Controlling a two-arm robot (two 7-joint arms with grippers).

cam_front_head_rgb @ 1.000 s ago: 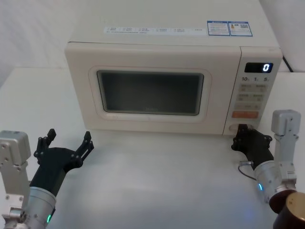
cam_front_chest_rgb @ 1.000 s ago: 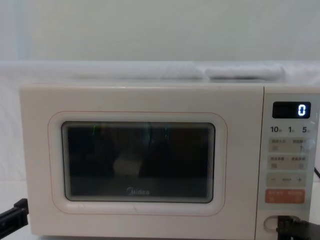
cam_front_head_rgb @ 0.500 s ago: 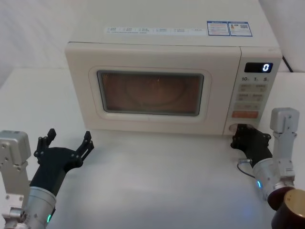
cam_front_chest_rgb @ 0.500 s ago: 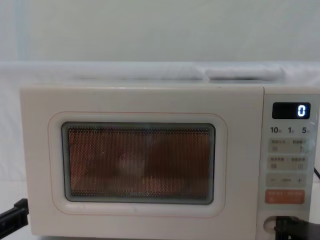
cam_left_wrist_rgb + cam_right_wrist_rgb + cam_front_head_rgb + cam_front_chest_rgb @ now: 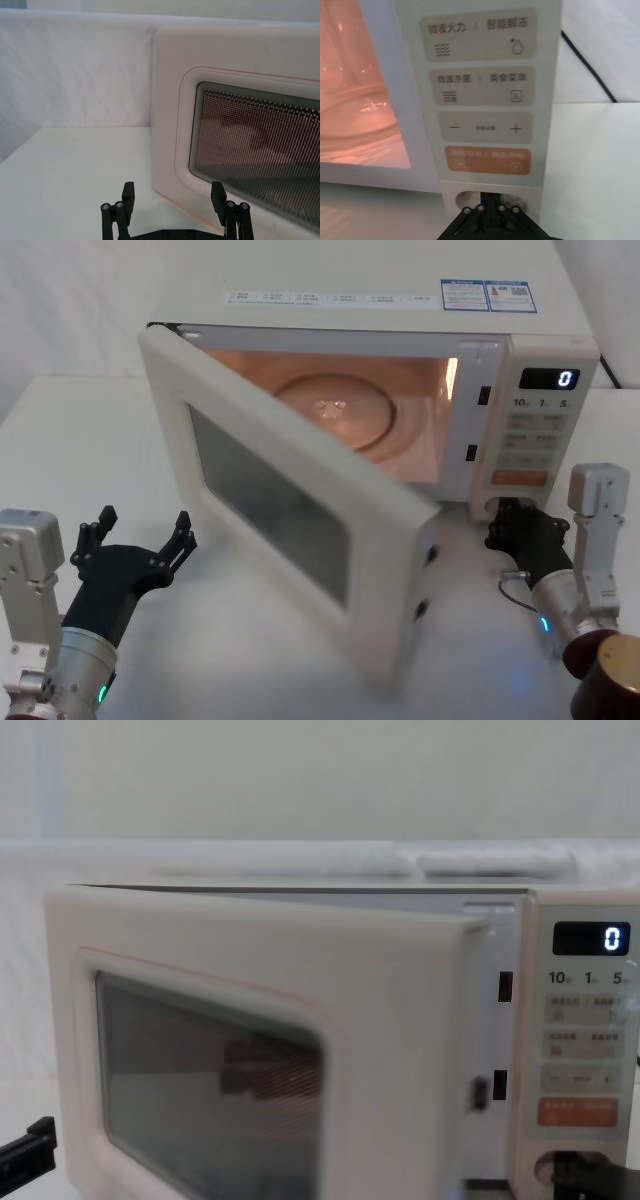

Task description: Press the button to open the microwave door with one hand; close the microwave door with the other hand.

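- My right gripper (image 5: 503,521) is reaching forward and pressing its tip against the button (image 5: 470,198) at the foot of the panel (image 5: 533,430); its fingers are drawn together, holding nothing.
- The door (image 5: 290,495) is standing part-way open, hinged at its left edge, its free edge swinging out toward me; the cavity (image 5: 340,405) is glowing orange.
- My left gripper (image 5: 140,540) is hovering low over the table (image 5: 60,440), left of the door and clear of it, fingers (image 5: 128,196) spreading wide and empty.
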